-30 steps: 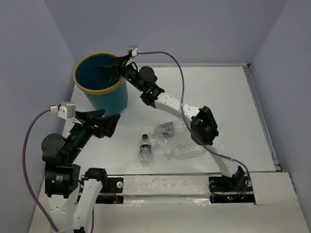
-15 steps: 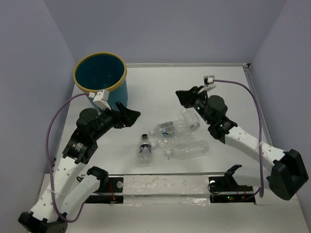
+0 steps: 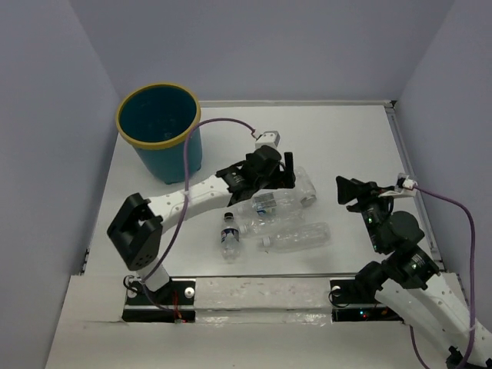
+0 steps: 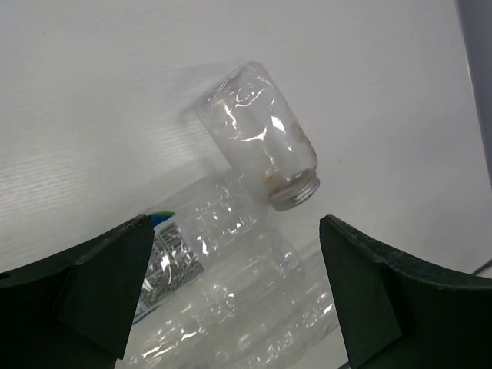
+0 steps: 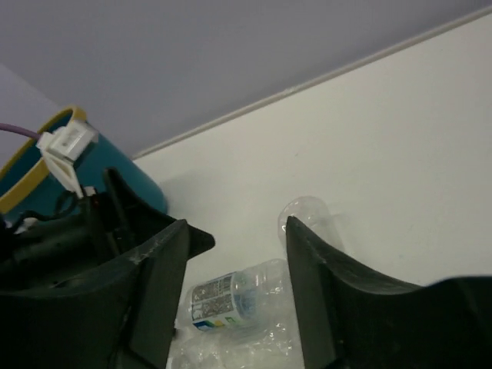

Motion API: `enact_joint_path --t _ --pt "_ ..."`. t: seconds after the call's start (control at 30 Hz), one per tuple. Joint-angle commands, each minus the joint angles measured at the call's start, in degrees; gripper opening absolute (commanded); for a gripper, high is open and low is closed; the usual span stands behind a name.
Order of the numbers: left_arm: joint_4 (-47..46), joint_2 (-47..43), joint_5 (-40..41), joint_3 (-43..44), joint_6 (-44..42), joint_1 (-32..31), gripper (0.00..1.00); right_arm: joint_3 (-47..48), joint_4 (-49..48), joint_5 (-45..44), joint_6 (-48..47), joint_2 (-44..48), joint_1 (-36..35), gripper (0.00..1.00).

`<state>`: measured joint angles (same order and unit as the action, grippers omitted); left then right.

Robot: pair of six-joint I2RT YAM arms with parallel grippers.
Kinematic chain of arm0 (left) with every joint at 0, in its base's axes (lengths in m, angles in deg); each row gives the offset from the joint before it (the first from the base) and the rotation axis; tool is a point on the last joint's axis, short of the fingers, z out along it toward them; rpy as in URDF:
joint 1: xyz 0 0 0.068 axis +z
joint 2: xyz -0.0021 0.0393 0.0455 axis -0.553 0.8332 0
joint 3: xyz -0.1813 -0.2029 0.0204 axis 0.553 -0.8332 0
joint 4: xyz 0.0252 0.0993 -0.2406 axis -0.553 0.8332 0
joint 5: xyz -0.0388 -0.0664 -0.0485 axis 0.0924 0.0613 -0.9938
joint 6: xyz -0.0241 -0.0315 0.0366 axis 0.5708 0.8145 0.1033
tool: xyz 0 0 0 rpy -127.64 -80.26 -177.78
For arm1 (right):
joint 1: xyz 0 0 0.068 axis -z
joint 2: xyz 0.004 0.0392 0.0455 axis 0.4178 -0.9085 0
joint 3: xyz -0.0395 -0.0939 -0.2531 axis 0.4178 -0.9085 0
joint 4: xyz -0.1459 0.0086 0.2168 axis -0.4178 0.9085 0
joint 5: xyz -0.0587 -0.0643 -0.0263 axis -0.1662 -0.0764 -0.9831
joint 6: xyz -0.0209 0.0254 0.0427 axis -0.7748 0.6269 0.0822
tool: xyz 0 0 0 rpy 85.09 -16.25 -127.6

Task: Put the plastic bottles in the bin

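Top view: the left hand (image 3: pixel 287 172), fingers spread, hangs over plastic bottles (image 3: pixel 284 201) lying mid-table (image 3: pixel 346 131): an uncapped clear bottle (image 3: pixel 305 186), a labelled bottle (image 3: pixel 266 205), two larger clear bottles (image 3: pixel 298 237) and a small dark-capped bottle (image 3: pixel 229 238). The teal bin (image 3: pixel 173 157) stands well apart, far left. The right hand (image 3: pixel 347 192) sits to the bottles' right.

Left wrist view: the uncapped clear bottle lies below the parted fingers, apparently untouched.

Right wrist view: fingers apart, gripping nothing.
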<state>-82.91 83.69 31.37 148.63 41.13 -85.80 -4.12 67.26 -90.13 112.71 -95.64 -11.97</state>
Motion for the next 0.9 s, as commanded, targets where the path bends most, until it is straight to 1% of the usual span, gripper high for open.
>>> enact_joint_path --t 0.0,0.03,0.13,0.17,0.23,0.33,0.47,0.6,0.87 --pt "0.4 8.4 6.3 12.9 0.2 -1.6 0.99 2.8 7.9 -6.6 -3.3 5.9 0.2 0.64" --pt "1.4 12.9 6.7 15.2 -0.3 -2.0 0.99 3.9 8.4 -6.3 -3.6 6.7 0.2 0.64" --pt "5.4 19.2 8.1 23.5 -1.0 -2.4 0.99 4.2 9.3 -4.4 -2.6 7.8 0.2 0.65" --pt "7.5 22.8 8.2 27.5 -1.1 -2.3 0.99 3.6 9.1 -3.0 -1.7 8.6 0.2 0.65" --pt "10.2 27.6 8.4 31.5 -1.3 -2.4 0.99 3.3 9.1 -1.3 -1.3 8.9 0.2 0.65" --pt "13.8 31.6 7.7 37.6 -2.3 -2.3 0.99 2.6 9.0 1.5 -0.1 9.1 0.2 0.67" --pt "17.5 35.5 6.6 41.8 -2.7 -2.2 0.99 1.7 9.1 2.4 -0.3 10.4 0.2 0.71" --pt "18.7 37.7 6.1 43.1 -2.6 -2.2 0.99 1.6 9.5 2.9 -1.1 12.0 0.2 0.77" --pt "19.7 41.3 4.9 45.3 -2.7 -2.2 0.99 2.0 10.8 5.1 -1.5 13.9 0.2 0.79"
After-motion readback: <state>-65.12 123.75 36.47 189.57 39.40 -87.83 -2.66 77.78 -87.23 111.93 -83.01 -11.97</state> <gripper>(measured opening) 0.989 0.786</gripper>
